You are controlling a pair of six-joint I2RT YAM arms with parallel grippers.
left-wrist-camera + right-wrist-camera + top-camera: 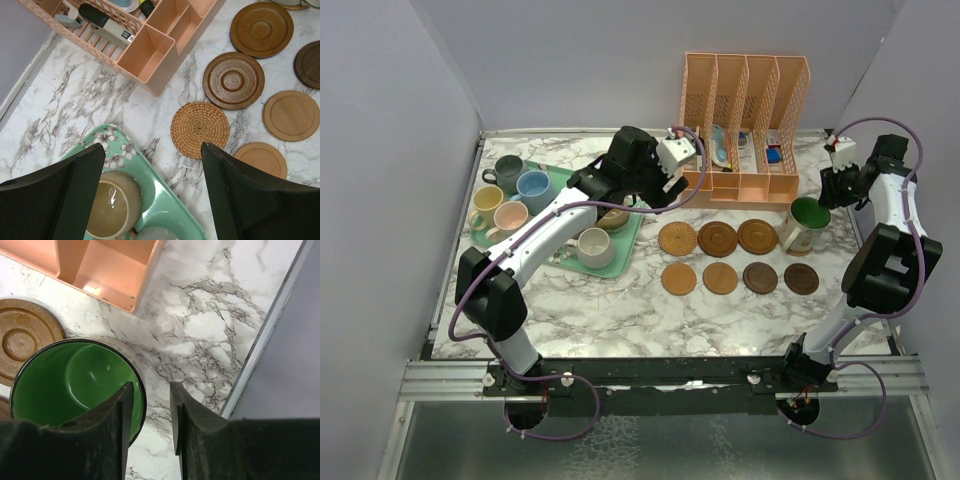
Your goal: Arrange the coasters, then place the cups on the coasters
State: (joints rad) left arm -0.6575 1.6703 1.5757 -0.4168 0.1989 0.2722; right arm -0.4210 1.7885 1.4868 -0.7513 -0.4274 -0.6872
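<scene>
1. My right hand (151,392) stands slightly open, one finger inside the green cup (70,375), one outside its rim
2. That cup sits at the 3 o'clock end of the far row of coasters (718,238)
3. My left hand (152,150) hangs wide open past the tray's right edge, toward the table's (620,310) 12 o'clock

Green cup (807,225) stands upright beside seven coasters (720,278).
</scene>
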